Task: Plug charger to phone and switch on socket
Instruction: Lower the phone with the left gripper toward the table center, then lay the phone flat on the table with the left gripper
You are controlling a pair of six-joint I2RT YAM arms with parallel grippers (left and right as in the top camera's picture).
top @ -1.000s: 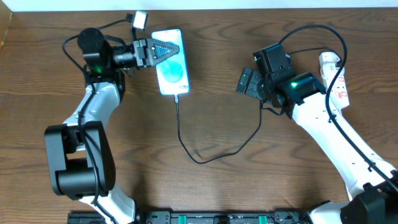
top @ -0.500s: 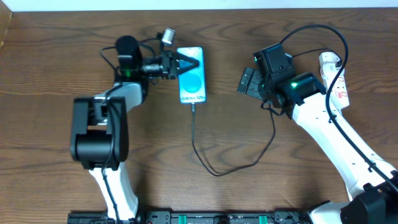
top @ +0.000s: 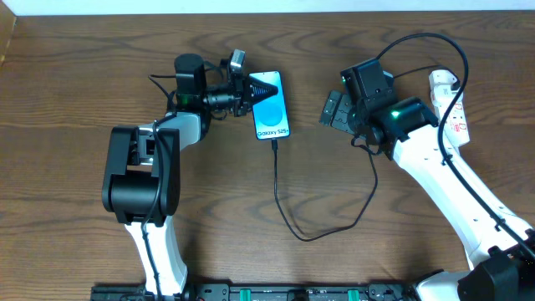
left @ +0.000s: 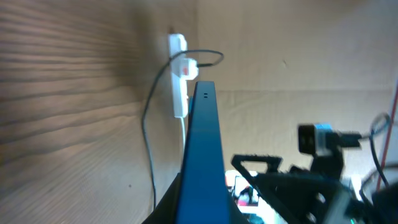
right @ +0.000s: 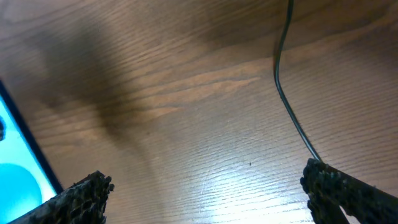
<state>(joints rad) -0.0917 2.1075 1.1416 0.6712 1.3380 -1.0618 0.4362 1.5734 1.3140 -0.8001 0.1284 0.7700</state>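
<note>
The phone (top: 273,111) is held tilted above mid-table with its blue screen and "Galaxy S25" text up. My left gripper (top: 256,90) is shut on its top end. In the left wrist view the phone (left: 202,149) shows edge-on between the jaws. The black charger cable (top: 288,221) is plugged into the phone's lower end. It loops across the table and up toward the white adapter (top: 444,81) on the socket (top: 459,122) at the far right. My right gripper (top: 333,110) is open and empty, to the right of the phone. It hovers over bare wood (right: 211,193) beside the cable (right: 287,109).
The left arm's base (top: 204,292) stands left of centre. The right arm (top: 435,159) stretches from the front right over the cable, beside the socket. The table's back edge (top: 267,12) runs well behind the phone. The socket also shows far off in the left wrist view (left: 179,87).
My left gripper has carried the phone to the right, toward the right gripper, and the cable loop has trailed along with it. The right arm has not moved.
</note>
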